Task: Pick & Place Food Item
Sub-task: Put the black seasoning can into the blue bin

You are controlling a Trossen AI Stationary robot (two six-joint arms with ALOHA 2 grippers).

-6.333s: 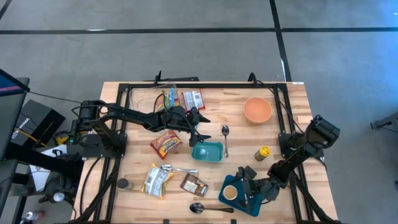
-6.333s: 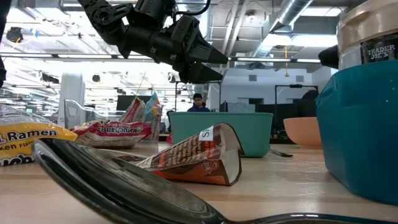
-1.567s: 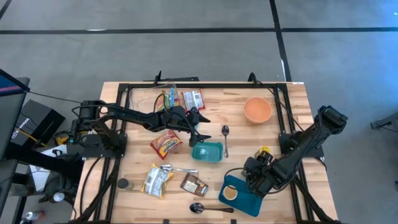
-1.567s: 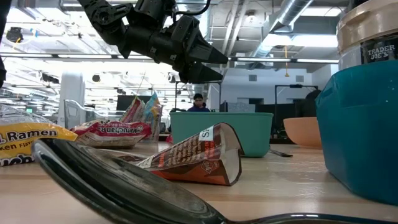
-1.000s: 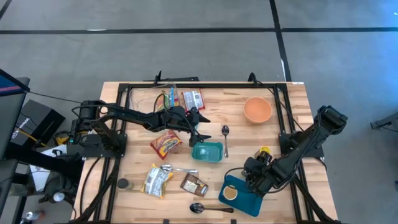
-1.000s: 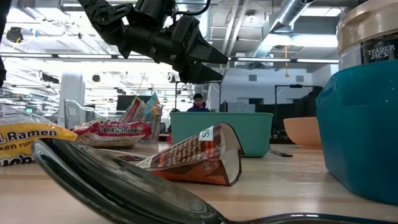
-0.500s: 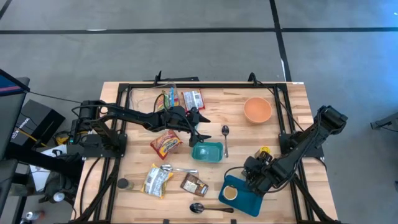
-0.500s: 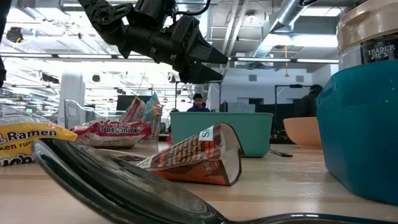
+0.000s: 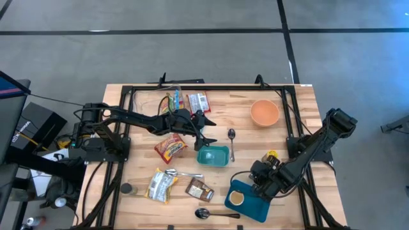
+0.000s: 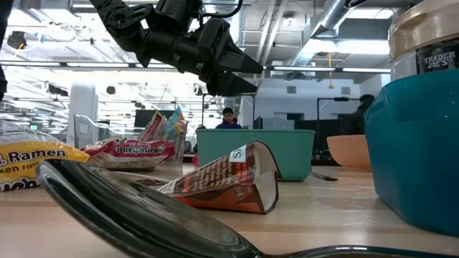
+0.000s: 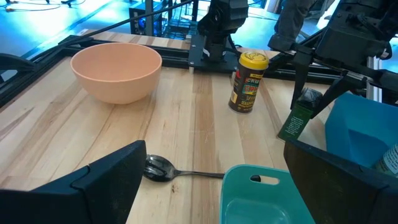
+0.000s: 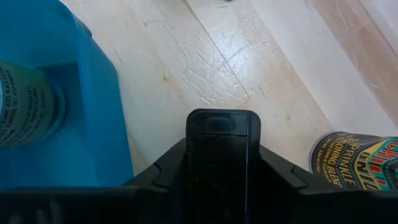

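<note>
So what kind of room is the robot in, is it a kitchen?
Probably not a kitchen: it looks like a robot lab or workshop. The wooden table stands on bare grey concrete floor, exposed ducts cross the ceiling, and monitors sit on desks behind.

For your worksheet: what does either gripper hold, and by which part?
Right gripper seems to pinch the small green container by its top; left gripper holds nothing.

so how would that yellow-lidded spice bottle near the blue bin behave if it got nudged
The spice bottle stands upright, tall and narrow, so a high nudge would likely tip it. Its round body would probably roll once down. The glossy label may be slippery for a pincer.
</note>
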